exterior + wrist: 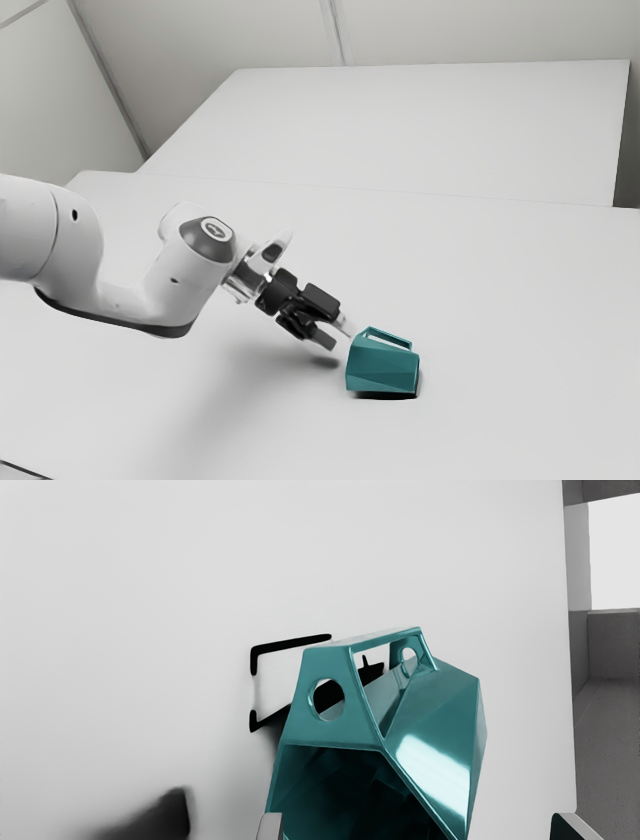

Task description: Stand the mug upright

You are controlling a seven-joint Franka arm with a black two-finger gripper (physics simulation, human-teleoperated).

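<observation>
In the exterior view the black gripper (pixel 335 335) reaches down to just left of the teal faceted mug (pixel 382 364), near its rim side. The mug lies on its side on the table, its handle upward. In the wrist view the mug (pixel 435 710) has its dark open mouth toward the hand. There the gripper (pixel 417 826) has its fingertips wide apart, one in front of the mouth's edge and the other out past the mug's side. Its fingers do not hold the mug.
The white table (pixel 520 290) extends around the mug, with another white surface (pixel 420 120) behind it. In the wrist view a table edge runs beyond the mug, with grey structures (pixel 612 645) past it. Shadows fall beside the mug.
</observation>
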